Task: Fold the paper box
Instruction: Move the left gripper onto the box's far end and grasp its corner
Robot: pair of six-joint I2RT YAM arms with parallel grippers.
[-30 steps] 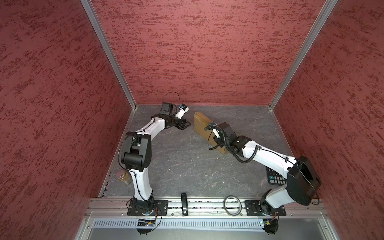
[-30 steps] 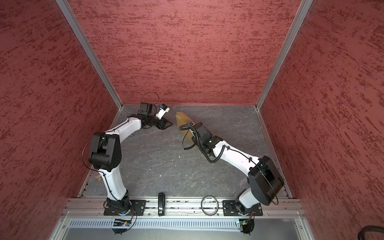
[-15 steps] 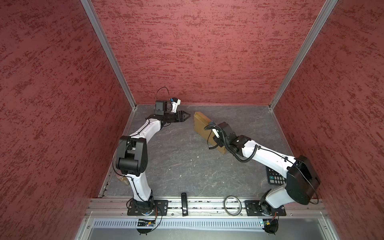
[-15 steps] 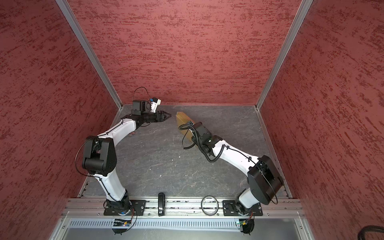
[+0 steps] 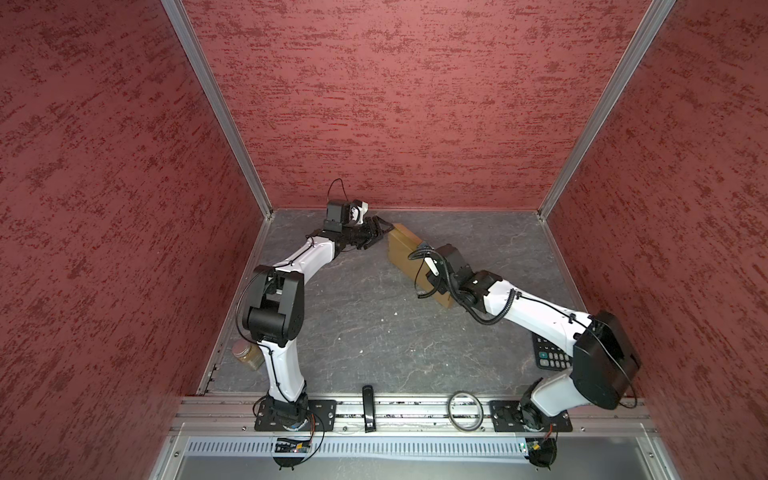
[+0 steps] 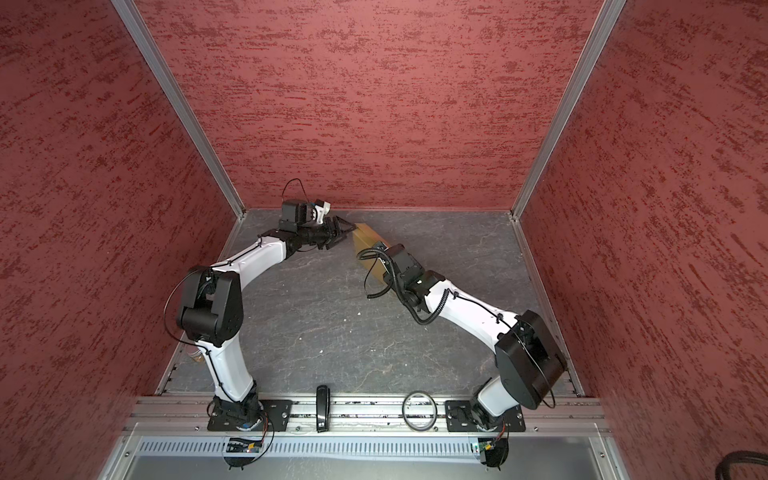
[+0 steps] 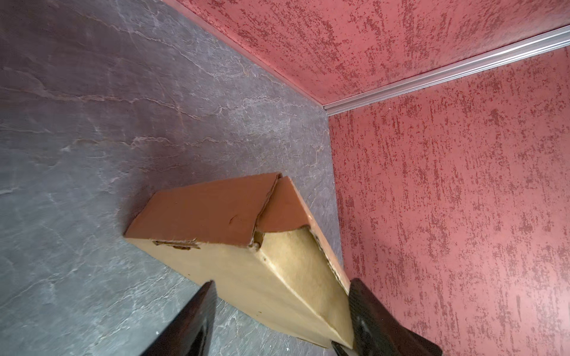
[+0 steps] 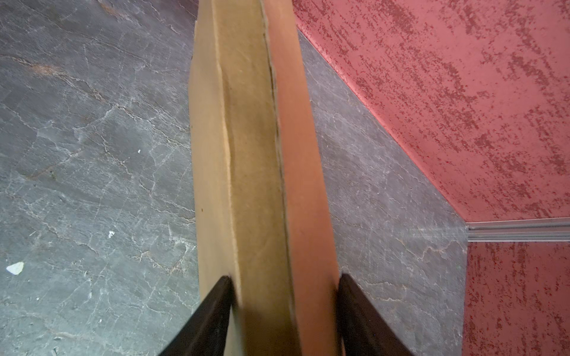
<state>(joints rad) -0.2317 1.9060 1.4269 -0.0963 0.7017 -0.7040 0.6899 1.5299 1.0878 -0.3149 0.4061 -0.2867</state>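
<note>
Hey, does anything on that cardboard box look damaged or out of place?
Yes. The paper box stands on a narrow edge, clamped by the right gripper. Seen from the open left gripper at its far end, one corner seam gapes: the folds don't meet flush and a ragged cut edge shows.

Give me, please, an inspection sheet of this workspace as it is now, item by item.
surface: grey stone-look table, a few small white scraps.
job's things: paper box, looks folded up, standing on a long edge toward the back.
clutter: jar, calculator; ring and black bar on the front rail.
grippers: left hand open, astride the box's end; right hand shut on the box.
cables: black cable loops at both wrists, none seen caught.
surroundings: red textured walls, aluminium corner posts.
</note>
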